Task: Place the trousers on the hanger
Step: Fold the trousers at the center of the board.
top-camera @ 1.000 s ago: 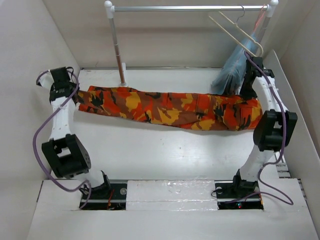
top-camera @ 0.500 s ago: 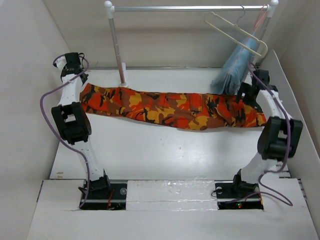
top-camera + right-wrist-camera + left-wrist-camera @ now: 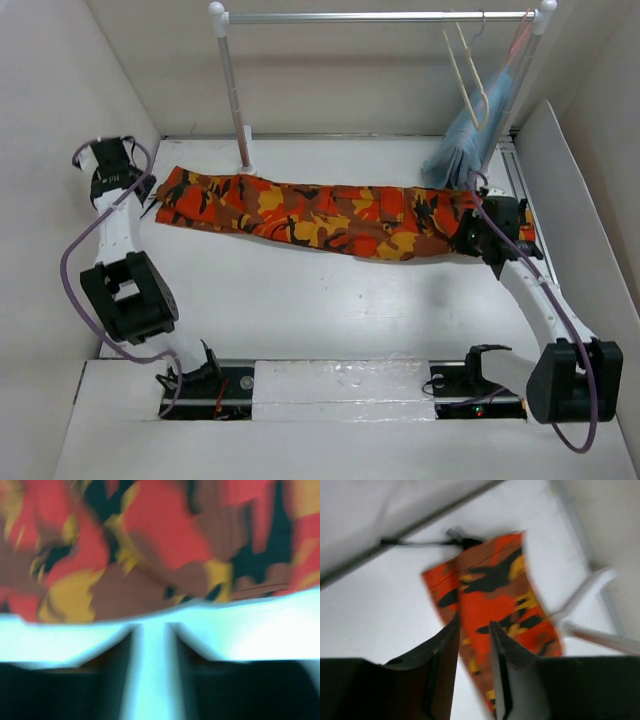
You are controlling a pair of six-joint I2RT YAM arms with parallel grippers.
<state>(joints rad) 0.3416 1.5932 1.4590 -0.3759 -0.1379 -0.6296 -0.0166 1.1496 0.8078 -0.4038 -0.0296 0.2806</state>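
Here, left end effector (image 3: 473, 625) and right end effector (image 3: 152, 627) widely apart near trousers (image 3: 330, 215)

Top camera overlooks whole table (image 3: 330, 310); 2 wrist cameras close, sharing trousers (image 3: 330, 215).

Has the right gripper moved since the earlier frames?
Yes. The right gripper came away from the rail, toward the near edge of the table.

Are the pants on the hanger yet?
Not yet. Done: the trousers lie spread flat on the table. In hand: nothing, it seems; the left hand and right hand sit at either end, open. Left: the hanger hangs bare on the rail, so the trousers must go onto it.
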